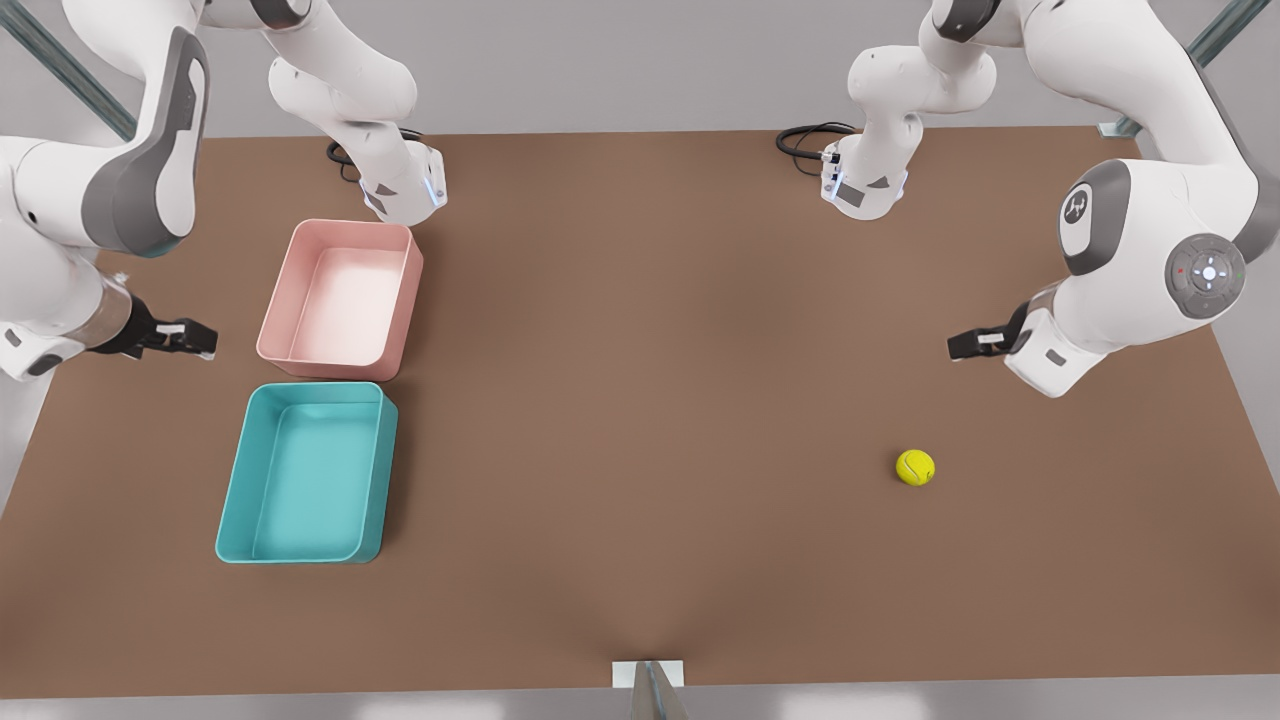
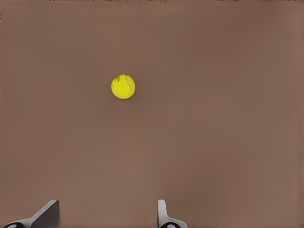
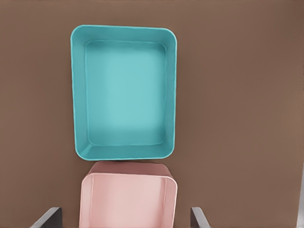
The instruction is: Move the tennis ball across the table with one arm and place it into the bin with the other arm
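The tennis ball [image 1: 915, 467] is small and yellow-green and rests on the brown table [image 1: 640, 350] toward the front view's right. My left gripper [image 1: 965, 345] hovers above the table a little behind the ball, fingers apart. In the left wrist view the ball [image 2: 123, 86] lies ahead of the open gripper [image 2: 107, 218], untouched. The teal bin [image 1: 305, 475] stands with nothing in it at the front view's left. My right gripper [image 1: 200, 340] hangs open beside the trays, and its wrist view looks down on the bin [image 3: 123, 90] past the open gripper [image 3: 123, 221].
A pink tray [image 1: 340, 300] of the same shape stands directly behind the teal bin, nearly touching it, and appears in the right wrist view [image 3: 127, 199]. The two arm bases [image 1: 405, 190] [image 1: 865, 185] stand at the table's far edge. A wide stretch of bare tabletop separates ball and bin.
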